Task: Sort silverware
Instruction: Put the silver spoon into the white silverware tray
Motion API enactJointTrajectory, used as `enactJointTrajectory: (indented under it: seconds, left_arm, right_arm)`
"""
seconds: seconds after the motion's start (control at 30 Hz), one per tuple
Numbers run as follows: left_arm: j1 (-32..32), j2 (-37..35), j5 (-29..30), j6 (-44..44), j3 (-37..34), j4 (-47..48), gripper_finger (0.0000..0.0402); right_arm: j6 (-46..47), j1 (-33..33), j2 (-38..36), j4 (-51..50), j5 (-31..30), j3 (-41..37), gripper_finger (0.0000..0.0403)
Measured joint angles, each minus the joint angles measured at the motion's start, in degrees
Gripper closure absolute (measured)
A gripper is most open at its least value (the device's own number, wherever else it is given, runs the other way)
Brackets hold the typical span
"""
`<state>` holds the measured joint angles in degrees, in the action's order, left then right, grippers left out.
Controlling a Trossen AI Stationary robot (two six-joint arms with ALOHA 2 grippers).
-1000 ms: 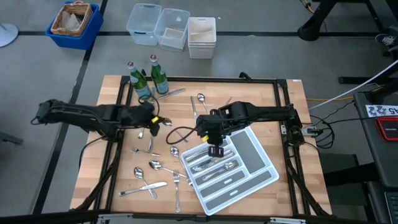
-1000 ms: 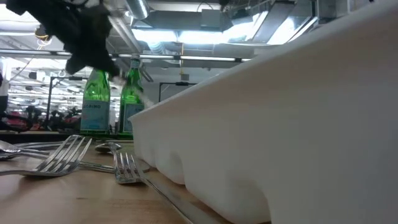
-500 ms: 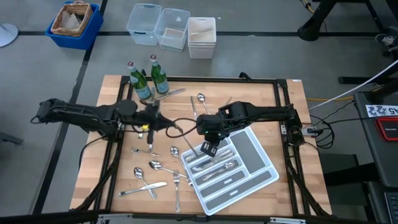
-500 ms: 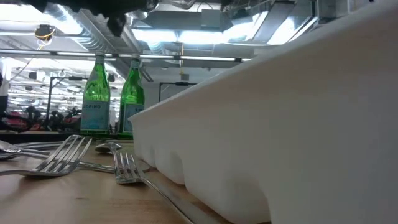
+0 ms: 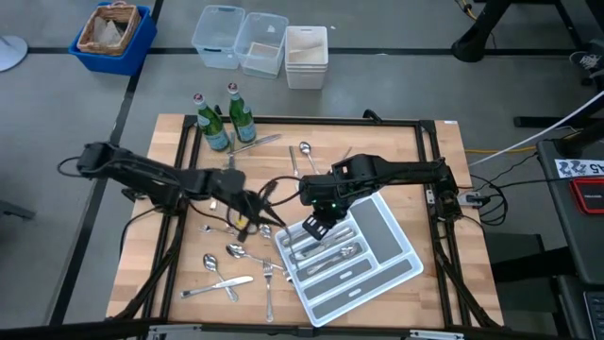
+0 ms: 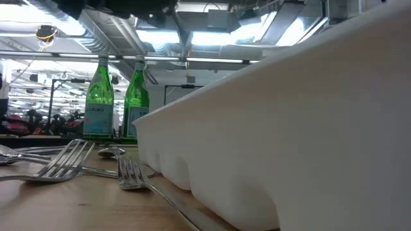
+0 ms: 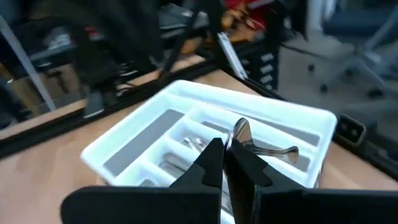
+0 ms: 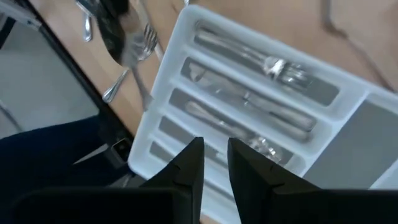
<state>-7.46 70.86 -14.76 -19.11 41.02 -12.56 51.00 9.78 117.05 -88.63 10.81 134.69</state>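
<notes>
The silverware lies in two places. Several pieces rest in the slots of the white divided tray, and loose forks and spoons lie flat on the wooden table to its left. My left gripper hovers just left of the tray, shut on a spoon. My right gripper hangs over the tray's left end, pointing down. Its fingers stand a little apart, and only the tray shows through the gap. My left gripper pinches the spoon between its two fingertips. The rounded bowl end sticks out just past them. The fingers point almost level toward the tray at the table's right. The spoon is lifted clear of the table, and its handle sticks out from the fingertips too.
Two green glass bottles stand upright at the table's far left. A black frame runs along the table's edges. Off the table's far side sit clear bins and a blue crate. In the low view, forks lie before the tray's wall.
My left gripper has swung from near the bottles toward the table's right and near edge, up to the tray, rolling and tipping from pointing down to almost level. My right gripper has stayed over the tray and rolled about its own axis.
</notes>
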Motion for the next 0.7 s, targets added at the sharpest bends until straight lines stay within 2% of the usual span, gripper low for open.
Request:
enactJointTrajectory:
  seconds: [0.1,0.23,0.4,0.47,0.7]
  left_arm:
    - [-1.16,4.54,-0.21,-4.17,3.66,-0.04,0.0401]
    - [-2.28,9.72,-0.2,-7.34,7.86,-0.13,0.0401]
    - [-3.23,14.26,-0.11,-10.07,10.86,-0.04,0.0401]
    - [-3.45,15.41,-0.13,-10.07,11.29,0.1,0.0401]
    - [-3.44,16.51,-0.07,-9.88,11.5,0.04,0.0401]
  right_arm:
    - [0.59,0.0,0.0,0.01,2.41,0.0,0.0327]
    - [6.78,0.53,0.0,-0.01,4.82,0.0,0.0327]
    - [14.88,3.79,0.0,0.02,3.74,0.0,0.0327]
    - [16.79,6.01,0.02,0.06,0.69,0.0,0.0327]
    - [23.57,15.23,0.02,2.33,-20.83,-1.4,0.0327]
